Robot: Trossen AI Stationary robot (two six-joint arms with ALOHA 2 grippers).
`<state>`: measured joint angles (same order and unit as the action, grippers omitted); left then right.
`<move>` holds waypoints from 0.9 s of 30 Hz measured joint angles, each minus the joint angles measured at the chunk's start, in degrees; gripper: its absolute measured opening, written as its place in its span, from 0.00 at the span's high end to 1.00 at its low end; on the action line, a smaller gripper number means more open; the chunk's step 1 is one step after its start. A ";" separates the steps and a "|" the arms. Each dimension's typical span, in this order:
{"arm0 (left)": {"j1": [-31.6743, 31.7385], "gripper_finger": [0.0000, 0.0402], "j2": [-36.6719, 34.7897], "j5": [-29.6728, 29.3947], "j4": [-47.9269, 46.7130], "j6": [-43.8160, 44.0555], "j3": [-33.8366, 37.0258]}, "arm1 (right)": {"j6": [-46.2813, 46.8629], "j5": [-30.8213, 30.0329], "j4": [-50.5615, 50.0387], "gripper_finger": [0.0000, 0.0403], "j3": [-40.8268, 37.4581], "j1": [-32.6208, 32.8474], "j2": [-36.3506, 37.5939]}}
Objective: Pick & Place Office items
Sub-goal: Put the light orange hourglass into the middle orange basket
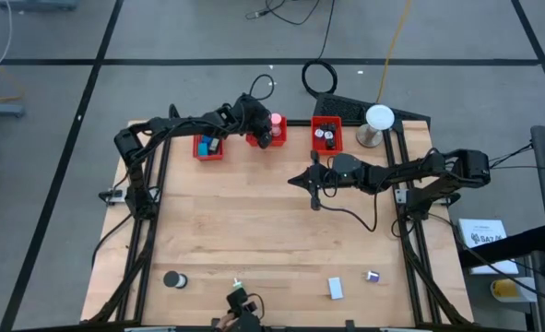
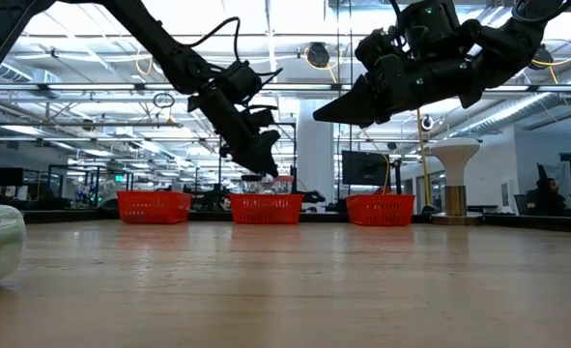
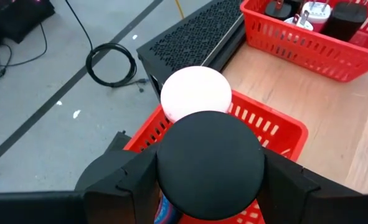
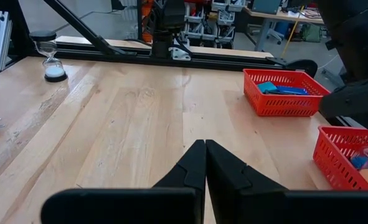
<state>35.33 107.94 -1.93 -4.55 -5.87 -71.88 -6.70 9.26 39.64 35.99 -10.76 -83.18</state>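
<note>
My left gripper (image 1: 265,132) hangs over the middle red bin (image 3: 277,132) at the table's far edge, shut on the black round cap of an hourglass. The pale pink cap of another hourglass shows just beyond the black cap, at the bin's far side. My right gripper (image 1: 314,191) hovers shut and empty above the middle of the table, seen also in the right wrist view (image 4: 205,163). The left red bin (image 1: 208,147) holds blue blocks. The right red bin (image 1: 326,135) holds black and white plugs. My left gripper pinches the black cap by two opposite sides of its round rim (image 3: 165,163) between its two fingers (image 3: 131,180). The fingers come slanting down toward the table's far edge. The hourglass is down in the middle bin, only its top part above the rim.
On the near part of the table lie a white block (image 1: 335,289), a small purple bit (image 1: 373,276) and a green-white bit (image 1: 238,284). A white dome lamp (image 1: 378,118) stands at the far right. An hourglass (image 4: 54,62) stands near the left edge.
</note>
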 joint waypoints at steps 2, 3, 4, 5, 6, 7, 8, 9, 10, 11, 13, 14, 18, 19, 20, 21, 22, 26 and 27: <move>0.00 0.48 0.00 0.00 -0.11 0.00 0.00 | 0.00 0.00 0.00 0.99 0.00 0.00 0.01; -0.07 0.48 0.00 0.00 -0.09 0.00 0.00 | 0.00 0.00 0.00 0.99 0.00 0.00 0.02; -0.14 0.48 0.00 -0.04 -0.07 0.02 0.00 | 0.00 0.00 0.00 0.99 0.00 0.00 0.01; -0.17 0.48 0.00 -0.07 -0.07 0.02 0.00 | 0.00 0.00 0.00 0.99 0.00 0.00 0.02; -0.20 0.48 0.00 -0.07 -0.07 0.04 0.00 | 0.00 0.00 0.00 0.99 0.00 0.00 0.01; -0.20 0.48 0.00 -0.07 -0.16 0.15 0.00 | 0.00 0.00 0.00 0.99 0.00 0.00 0.01; -0.18 0.48 0.00 -0.01 -0.29 0.27 0.00 | 0.00 0.01 0.00 0.99 0.00 0.00 0.00; -0.16 0.48 0.00 0.18 -0.50 0.37 0.00 | 0.00 0.02 0.00 0.99 0.00 0.00 0.02; -0.17 0.48 0.00 0.22 -0.67 0.37 0.00 | 0.00 0.02 -0.02 0.99 0.00 0.00 0.02; -0.29 0.48 0.00 0.16 -0.71 0.35 0.01 | 0.00 0.02 0.00 0.99 0.00 0.00 0.00; -0.59 0.48 0.00 -0.45 -0.74 0.35 0.02 | 0.00 0.02 0.00 0.99 0.00 0.00 0.01; -0.64 0.48 0.00 -0.93 -0.77 0.33 0.02 | 0.00 0.02 -0.02 0.99 0.00 0.00 0.01; -0.65 0.48 0.00 -1.33 -0.90 0.46 0.04 | 0.00 0.02 -0.02 0.99 0.00 0.00 0.02; -0.74 0.48 0.00 -1.41 -0.92 0.59 0.04 | 0.00 0.02 -0.02 0.99 0.00 0.00 0.02; -0.80 0.48 -0.19 -1.60 -1.05 0.70 0.06 | 0.00 0.02 -0.02 0.99 0.00 0.00 0.01; -0.85 0.48 -0.33 -1.96 -1.09 0.90 0.09 | 0.00 0.02 -0.02 0.99 0.00 0.00 0.02; -0.97 0.48 -0.57 -2.47 -1.09 0.95 0.09 | 0.00 0.02 -0.02 0.99 0.00 0.00 0.02; -1.35 0.48 -1.05 -3.91 -1.38 1.93 0.13 | 0.00 0.02 -0.02 0.99 0.00 0.00 0.02; -1.34 0.48 -1.05 -3.91 -1.42 2.10 0.13 | 0.00 0.02 -0.02 0.99 0.00 0.00 0.02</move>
<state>33.99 106.89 -5.84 -5.97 -3.77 -71.75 -6.70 9.28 39.62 35.99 -10.76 -83.16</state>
